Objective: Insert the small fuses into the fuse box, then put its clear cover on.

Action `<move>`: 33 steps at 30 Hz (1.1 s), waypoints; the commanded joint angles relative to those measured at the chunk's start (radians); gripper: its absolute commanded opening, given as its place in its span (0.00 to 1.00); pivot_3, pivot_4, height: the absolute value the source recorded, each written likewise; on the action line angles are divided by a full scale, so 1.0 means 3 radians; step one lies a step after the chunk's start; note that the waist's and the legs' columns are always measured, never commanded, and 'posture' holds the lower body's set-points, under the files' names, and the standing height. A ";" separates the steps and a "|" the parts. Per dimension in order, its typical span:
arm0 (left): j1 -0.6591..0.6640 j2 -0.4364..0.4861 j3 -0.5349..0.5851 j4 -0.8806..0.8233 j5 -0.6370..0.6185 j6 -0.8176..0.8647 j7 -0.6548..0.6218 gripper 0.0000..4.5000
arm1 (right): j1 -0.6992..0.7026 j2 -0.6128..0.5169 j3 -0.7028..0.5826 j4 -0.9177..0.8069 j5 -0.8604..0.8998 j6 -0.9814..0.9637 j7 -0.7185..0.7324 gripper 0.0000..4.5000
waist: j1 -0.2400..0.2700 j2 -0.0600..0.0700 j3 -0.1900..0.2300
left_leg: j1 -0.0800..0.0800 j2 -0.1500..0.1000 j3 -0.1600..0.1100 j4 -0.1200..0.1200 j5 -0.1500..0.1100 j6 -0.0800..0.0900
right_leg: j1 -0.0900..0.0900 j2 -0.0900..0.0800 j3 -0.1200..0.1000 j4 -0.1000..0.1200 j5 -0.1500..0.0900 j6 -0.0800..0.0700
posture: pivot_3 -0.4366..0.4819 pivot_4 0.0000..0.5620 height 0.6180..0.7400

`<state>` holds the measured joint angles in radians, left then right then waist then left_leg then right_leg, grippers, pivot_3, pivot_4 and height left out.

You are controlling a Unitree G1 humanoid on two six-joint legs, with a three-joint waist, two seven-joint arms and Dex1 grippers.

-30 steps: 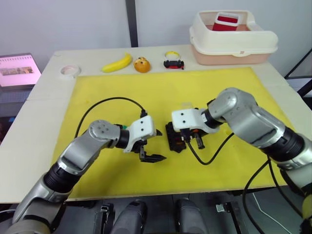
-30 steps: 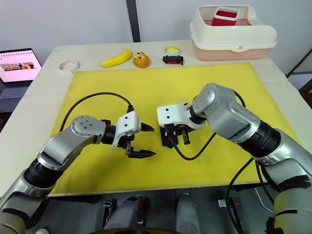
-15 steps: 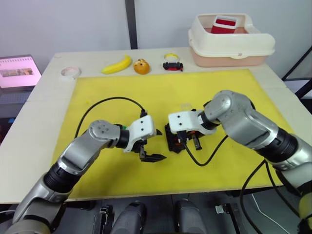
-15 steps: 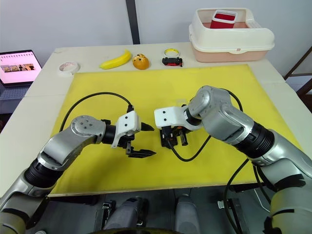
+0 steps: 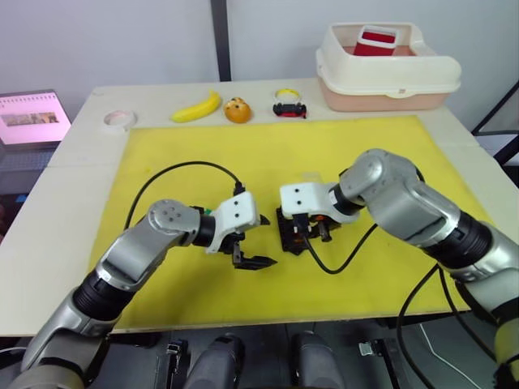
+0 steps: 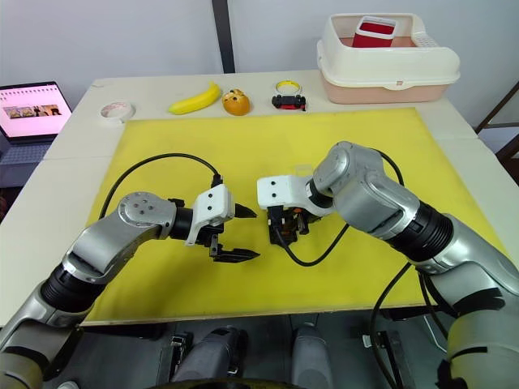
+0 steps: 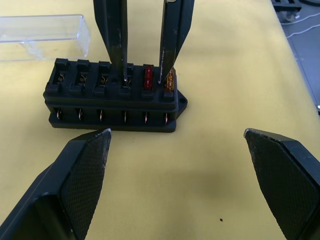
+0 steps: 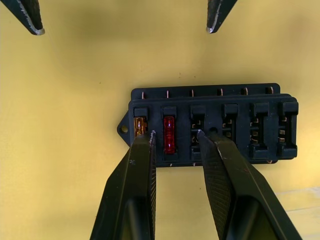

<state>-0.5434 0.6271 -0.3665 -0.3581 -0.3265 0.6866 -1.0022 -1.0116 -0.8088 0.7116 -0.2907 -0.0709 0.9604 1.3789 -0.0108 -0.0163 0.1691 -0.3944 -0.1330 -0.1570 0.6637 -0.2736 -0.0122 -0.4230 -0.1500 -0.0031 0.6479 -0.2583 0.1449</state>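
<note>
Fuse box (image 8: 212,127), frame centre, holds orange (image 8: 140,127) and red fuses (image 8: 169,135); right gripper (image 8: 175,134) straddles red, parted; left gripper (image 7: 177,135) spread.

Left claw (image 5: 253,246) spread wide; right claw (image 8: 175,134) fingers parted, lowered.

2 silver-grey arms, white wrist housings, black looping cables, black textured fingers (image 7: 85,175)
</note>
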 commanded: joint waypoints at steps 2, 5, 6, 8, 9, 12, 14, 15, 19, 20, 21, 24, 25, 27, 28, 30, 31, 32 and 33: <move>-0.0002 0.0007 0.0036 -0.0101 -0.0004 -0.0053 -0.0017 1.00 | -0.0071 -0.0019 -0.0090 -0.0018 0.0041 0.0040 0.0001 0.32 | 0.0000 0.0000 0.0000 | -0.0001 0.0000 0.0000 0.0000 0.0000 0.0000 | -0.0001 0.0000 0.0000 0.0000 0.0000 0.0000 | 0.48 0.27 1.00; -0.0006 0.0006 0.0038 -0.0091 -0.0001 -0.0060 -0.0018 1.00 | -0.0103 -0.0040 -0.0146 -0.0029 0.0082 0.0057 0.0022 0.32 | 0.0000 0.0000 0.0000 | -0.0003 0.0000 0.0000 0.0000 0.0000 0.0000 | -0.0003 0.0000 0.0000 0.0000 0.0000 0.0000 | 0.48 0.27 1.00; -0.0008 0.0007 0.0038 -0.0087 0.0001 -0.0064 -0.0020 1.00 | -0.0117 -0.0045 -0.0160 -0.0027 0.0092 0.0059 0.0024 0.32 | 0.0000 0.0000 0.0000 | -0.0004 0.0000 0.0000 0.0000 0.0000 0.0000 | -0.0004 0.0000 0.0000 0.0000 0.0000 0.0000 | 0.48 0.27 1.00; -0.0010 0.0007 0.0039 -0.0084 0.0001 -0.0066 -0.0022 1.00 | -0.0143 -0.0056 -0.0191 -0.0026 0.0117 0.0069 0.0026 0.32 | 0.0000 0.0000 0.0001 | -0.0007 0.0000 0.0000 0.0000 0.0000 0.0000 | -0.0007 0.0000 0.0000 0.0000 0.0000 0.0000 | 0.48 0.27 1.00; -0.0011 0.0005 0.0039 -0.0080 0.0001 -0.0069 -0.0023 1.00 | -0.0155 -0.0065 -0.0217 -0.0037 0.0143 0.0080 0.0036 0.32 | 0.0000 0.0001 0.0001 | -0.0008 0.0000 0.0000 0.0000 0.0000 0.0000 | -0.0008 0.0000 0.0000 0.0000 0.0000 0.0000 | 0.48 0.27 1.00; -0.0016 0.0001 0.0040 -0.0070 0.0002 -0.0075 -0.0024 1.00 | -0.0182 -0.0087 -0.0294 -0.0083 0.0238 0.0139 0.0061 0.32 | 0.0000 0.0001 0.0001 | -0.0011 0.0000 0.0000 0.0000 0.0000 0.0000 | -0.0011 0.0000 0.0000 0.0000 0.0000 0.0000 | 0.48 0.27 1.00; -0.0019 0.0001 0.0043 -0.0061 0.0004 -0.0081 -0.0024 1.00 | -0.0189 -0.0111 -0.0352 -0.0126 0.0303 0.0186 0.0067 0.32 | 0.0000 0.0001 0.0001 | -0.0013 0.0000 0.0000 0.0000 0.0000 0.0000 | -0.0012 0.0000 0.0000 0.0000 0.0000 0.0000 | 0.48 0.27 1.00; -0.0022 0.0001 0.0043 -0.0056 0.0005 -0.0084 -0.0025 1.00 | -0.0182 -0.0122 -0.0384 -0.0146 0.0337 0.0206 0.0063 0.32 | 0.0001 0.0001 0.0001 | -0.0014 0.0000 0.0000 0.0001 0.0000 0.0000 | -0.0013 0.0000 0.0000 0.0000 0.0000 0.0000 | 0.48 0.27 1.00; -0.0032 0.0018 0.0074 -0.0012 0.0009 -0.0106 -0.0033 1.00 | -0.0025 -0.0159 -0.0656 -0.0276 0.0562 0.0263 0.0004 0.32 | 0.0002 0.0001 0.0001 | -0.0015 0.0000 -0.0001 0.0001 0.0000 0.0000 | -0.0013 0.0000 0.0000 -0.0001 0.0000 0.0000 | 0.48 0.27 1.00; -0.0035 0.0026 0.0087 0.0000 0.0007 -0.0112 -0.0038 1.00 | 0.0094 -0.0134 -0.0821 -0.0320 0.0645 0.0211 -0.0065 0.32 | 0.0005 0.0001 0.0001 | -0.0016 0.0000 -0.0001 0.0001 0.0000 0.0000 | -0.0013 -0.0001 0.0000 -0.0001 0.0000 0.0000 | 0.48 0.27 1.00; -0.0034 0.0035 0.0102 0.0009 0.0004 -0.0120 -0.0041 1.00 | 0.0208 -0.0087 -0.0989 -0.0360 0.0724 0.0157 -0.0148 0.32 | 0.0009 0.0001 0.0001 | -0.0016 0.0000 -0.0002 0.0000 0.0000 0.0000 | -0.0013 0.0000 0.0000 -0.0002 0.0000 0.0000 | 0.48 0.27 1.00; -0.0040 0.0055 0.0140 0.0029 -0.0013 -0.0126 -0.0054 1.00 | 0.0580 0.0068 -0.1479 -0.0467 0.0936 0.0022 -0.0419 0.27 | 0.0010 0.0001 0.0001 | -0.0018 -0.0001 -0.0002 0.0003 0.0000 0.0000 | -0.0013 -0.0001 0.0000 -0.0002 0.0000 0.0000 | 0.48 0.27 1.00; -0.0040 0.0062 0.0147 0.0034 -0.0014 -0.0129 -0.0059 1.00 | 0.0702 0.0107 -0.1622 -0.0502 0.1016 0.0073 -0.0496 0.21 | 0.0011 0.0000 0.0002 | -0.0018 -0.0001 -0.0003 0.0003 0.0000 0.0000 | -0.0014 -0.0001 0.0000 -0.0001 0.0000 0.0000 | 0.48 0.27 1.00; -0.0040 0.0066 0.0155 0.0044 -0.0014 -0.0133 -0.0069 1.00 | 0.0942 0.0109 -0.1783 -0.0591 0.1107 0.0018 -0.0587 0.06 | 0.0013 0.0000 0.0002 | -0.0019 -0.0001 -0.0003 0.0003 0.0000 0.0000 | -0.0014 -0.0001 0.0000 -0.0001 0.0000 0.0000 | 0.48 0.27 1.00; -0.0039 0.0067 0.0159 0.0045 -0.0014 -0.0133 -0.0073 1.00 | 0.1021 0.0091 -0.1808 -0.0630 0.1131 -0.0008 -0.0620 0.01 | 0.0013 0.0000 0.0002 | -0.0019 -0.0001 -0.0004 0.0002 0.0000 0.0000 | -0.0014 -0.0001 -0.0001 -0.0002 0.0000 0.0000 | 0.48 0.27 1.00; -0.0044 0.0068 0.0154 0.0048 -0.0013 -0.0139 -0.0088 1.00 | 0.1174 0.0111 -0.1856 -0.0671 0.1165 -0.0077 -0.0732 0.01 | 0.0012 0.0000 0.0002 | -0.0020 -0.0002 -0.0003 0.0003 0.0000 0.0000 | -0.0015 -0.0001 0.0000 -0.0002 0.0000 0.0000 | 0.48 0.27 1.00; -0.0051 0.0069 0.0142 0.0052 -0.0006 -0.0147 -0.0100 1.00 | 0.1261 0.0111 -0.1867 -0.0689 0.1177 -0.0108 -0.0785 0.01 | 0.0011 0.0001 0.0002 | -0.0019 -0.0002 -0.0003 0.0003 0.0000 0.0000 | -0.0014 -0.0001 0.0000 -0.0002 0.0000 0.0000 | 0.48 0.27 1.00; -0.0057 0.0069 0.0133 0.0055 -0.0001 -0.0156 -0.0110 1.00 | 0.1333 0.0110 -0.1874 -0.0703 0.1188 -0.0140 -0.0831 0.01 | 0.0011 0.0001 0.0002 | -0.0019 -0.0002 -0.0004 0.0003 0.0000 0.0000 | -0.0014 -0.0001 0.0000 -0.0002 0.0000 0.0000 | 0.48 0.27 1.00; -0.0060 0.0069 0.0129 0.0056 0.0003 -0.0162 -0.0119 1.00 | 0.1376 0.0105 -0.1875 -0.0715 0.1201 -0.0163 -0.0864 0.01 | 0.0010 0.0001 0.0002 | -0.0019 -0.0002 -0.0004 0.0003 0.0000 0.0000 | -0.0014 -0.0001 0.0000 -0.0002 0.0000 0.0000 | 0.48 0.27 1.00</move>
<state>-0.5468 0.6455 -0.3389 -0.3242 -0.3263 0.6594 -1.0290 -0.5985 -0.7747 0.1793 -0.4709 0.2758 0.9353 1.1392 -0.0078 -0.0162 0.1697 -0.4001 -0.1335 -0.1581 0.6646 -0.2735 -0.0122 -0.4273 -0.1504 -0.0032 0.6474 -0.2582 0.1449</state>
